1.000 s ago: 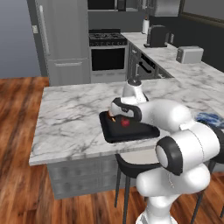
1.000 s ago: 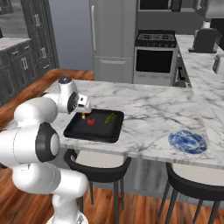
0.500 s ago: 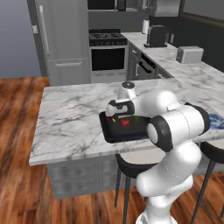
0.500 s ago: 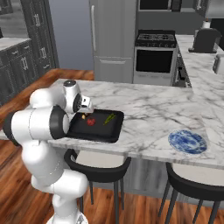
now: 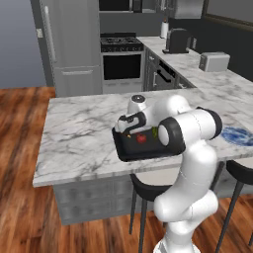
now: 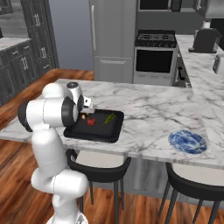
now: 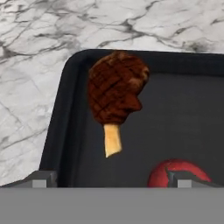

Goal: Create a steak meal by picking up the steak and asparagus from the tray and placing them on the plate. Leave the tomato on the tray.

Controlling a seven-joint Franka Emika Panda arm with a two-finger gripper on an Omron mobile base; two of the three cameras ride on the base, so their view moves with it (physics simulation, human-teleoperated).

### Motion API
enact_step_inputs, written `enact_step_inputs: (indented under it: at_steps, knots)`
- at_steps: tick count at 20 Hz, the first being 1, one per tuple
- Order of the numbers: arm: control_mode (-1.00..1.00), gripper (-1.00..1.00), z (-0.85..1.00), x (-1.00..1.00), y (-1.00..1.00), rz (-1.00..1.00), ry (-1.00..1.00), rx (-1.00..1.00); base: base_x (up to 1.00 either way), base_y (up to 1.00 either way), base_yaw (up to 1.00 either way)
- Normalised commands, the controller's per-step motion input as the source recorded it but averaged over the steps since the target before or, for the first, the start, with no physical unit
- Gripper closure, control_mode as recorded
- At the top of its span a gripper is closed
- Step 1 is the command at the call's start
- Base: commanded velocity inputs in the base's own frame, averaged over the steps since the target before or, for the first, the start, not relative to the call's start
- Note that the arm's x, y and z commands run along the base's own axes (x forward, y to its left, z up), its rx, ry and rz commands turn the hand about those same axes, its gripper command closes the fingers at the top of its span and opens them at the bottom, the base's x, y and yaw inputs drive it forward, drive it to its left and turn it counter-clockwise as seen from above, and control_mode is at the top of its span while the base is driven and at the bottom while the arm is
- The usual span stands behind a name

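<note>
Where the black tray [image 7: 65, 113] meets the marble counter [image 7: 35, 65] at the hand view's left, its rounded corner holds the steak [image 7: 116, 89]: dark reddish-brown, cross-hatched, with a pale tan stub at its lower end. Right of it lies the red tomato [image 7: 177, 173]. The gripper [image 7: 109, 179] hovers above, fingers spread apart, holding nothing.

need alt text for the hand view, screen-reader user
Looking down along the open gripper at a grilled brown steak with a pale tan end, lying in a corner of the black tray. A red tomato sits beside one fingertip; marble counter surrounds the tray.
</note>
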Motion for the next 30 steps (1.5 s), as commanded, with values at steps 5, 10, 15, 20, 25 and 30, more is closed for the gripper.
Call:
enact_step_inputs:
  at_steps: [5, 10, 15, 20, 25, 30]
  knots:
    - [-1.00, -1.00, -0.28, 0.43, 0.00, 0.00, 0.04, 0.00, 0.00, 0.00, 0.00]
    - [-1.00, -1.00, -0.24, 0.49, 0.03, 0.00, 0.06, 0.00, 0.00, 0.00, 0.00]
    - [-1.00, -1.00, -0.18, 0.48, 0.07, 0.00, 0.10, -0.01, 0.00, 0.00, 0.00]
    - [-1.00, -1.00, -0.24, 0.37, 0.06, -0.01, 0.13, -0.03, 0.00, 0.00, 0.00]
    - [-1.00, 1.00, -0.20, 0.03, 0.00, -0.02, 0.09, -0.02, 0.00, 0.00, 0.00]
    - [-1.00, 1.00, 0.20, -0.33, -0.13, 0.00, -0.13, 0.00, 0.00, 0.00, 0.00]
